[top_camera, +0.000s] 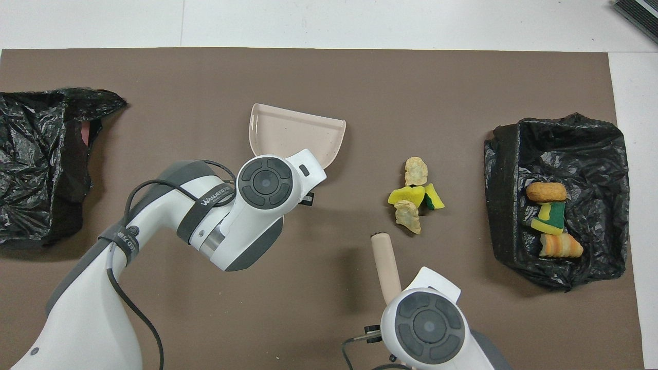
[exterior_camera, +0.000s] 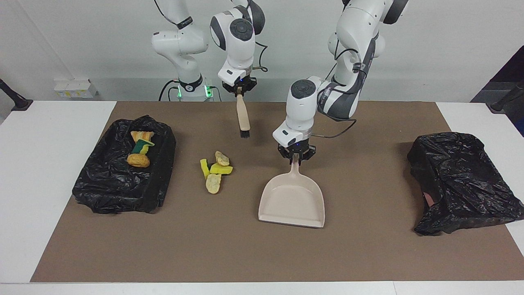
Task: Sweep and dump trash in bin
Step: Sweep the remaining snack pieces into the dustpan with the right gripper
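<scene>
The left gripper has its jaws closed on the handle of the beige dustpan, whose pan sits slightly skewed on the brown mat. The right gripper hangs over the mat close to the robots with its jaws shut on the top of the hand brush, bristles pointing down. The loose trash, a small cluster of yellow sponge bits and tan lumps, lies on the table between the dustpan and the black-lined bin at the right arm's end, where a few scraps already sit. To do this step well, I would say the dustpan needs turning so its open lip faces the cluster and lies flat against the mat right beside it, so nothing slides under. The brush should come down just past the pile and draw it toward the pan in short strokes. The only writing I can read is "WANJEED" on the left arm's strap. A second black bag lies crumpled at the left arm's end.
</scene>
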Tool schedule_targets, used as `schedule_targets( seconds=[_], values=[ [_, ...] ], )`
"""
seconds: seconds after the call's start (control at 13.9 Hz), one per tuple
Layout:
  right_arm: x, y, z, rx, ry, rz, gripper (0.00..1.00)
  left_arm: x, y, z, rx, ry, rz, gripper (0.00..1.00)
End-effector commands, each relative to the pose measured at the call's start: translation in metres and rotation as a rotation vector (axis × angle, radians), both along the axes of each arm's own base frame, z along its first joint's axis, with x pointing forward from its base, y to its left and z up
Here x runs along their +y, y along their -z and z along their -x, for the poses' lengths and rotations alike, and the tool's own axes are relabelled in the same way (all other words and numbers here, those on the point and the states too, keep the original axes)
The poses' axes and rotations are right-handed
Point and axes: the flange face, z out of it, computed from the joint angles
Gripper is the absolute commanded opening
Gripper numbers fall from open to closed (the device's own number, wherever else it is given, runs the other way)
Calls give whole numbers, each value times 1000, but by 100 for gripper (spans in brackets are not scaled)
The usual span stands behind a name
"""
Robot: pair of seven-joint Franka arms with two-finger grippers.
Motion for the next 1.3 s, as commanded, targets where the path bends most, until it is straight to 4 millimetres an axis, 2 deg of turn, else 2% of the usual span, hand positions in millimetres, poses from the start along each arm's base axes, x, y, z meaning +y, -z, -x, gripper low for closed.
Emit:
schedule_targets(
  seconds=[0.0, 0.07, 0.22, 0.29, 0.36, 0.43, 0.58, 0.65, 0.94, 1.01, 1.15, 1.23],
  values=[
    [-33, 10, -47, -60, -7, 26, 0, 27, -27, -2, 27, 217, -92, 0],
    [-50, 12, -71, -80, -22, 29, 0, 41, -30, -6, 53, 316, -114, 0],
    [-75, 8, -111, -107, -104, 77, 0, 54, -34, -10, 90, 511, -137, 0],
    [-94, 10, -129, -105, -101, 90, 0, 59, -34, -12, 100, 596, -140, 0],
    [-114, 19, -144, -97, -136, 121, 0, 64, -33, -16, 109, 673, -143, 0],
    [-122, 29, -152, -104, -159, 148, 0, 67, -33, -18, 115, 744, -146, 0],
    [-145, 44, -163, -94, -143, 168, 0, 76, -33, -23, 129, 892, -153, 0],
    [-149, 51, -162, -84, -139, 168, 0, 79, -31, -24, 133, 976, -155, 0],
    [-147, 82, -161, -74, -104, 160, 0, 77, -24, -15, 161, 1129, -165, 0],
    [-145, 87, -160, -61, -90, 148, 0, 74, -21, -5, 171, 1143, -172, 0],
    [-135, 99, -155, -33, -30, 115, 0, 50, -7, 19, 158, 1204, -169, 0],
    [-129, 105, -154, -17, -10, 94, 0, 46, -4, 24, 131, 1219, -167, 0]
  ],
)
